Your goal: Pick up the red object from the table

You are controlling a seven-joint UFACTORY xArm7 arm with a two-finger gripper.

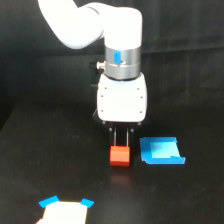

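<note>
The red object [120,156] is a small red-orange block resting on the black table [45,160], just below centre in the exterior view. My gripper [122,144] hangs straight above it from the white arm. Its two thin dark fingers [116,136] reach down to the block's top edge. The fingertips merge with the block's top, so whether they clasp it or only stand over it is not visible. The narrow gap between the fingers shows black table behind.
A flat blue piece [161,151] lies on the table just to the exterior view's right of the red block, with a clear gap between them. A white thing with blue corners [66,211] sits at the bottom edge, left of centre.
</note>
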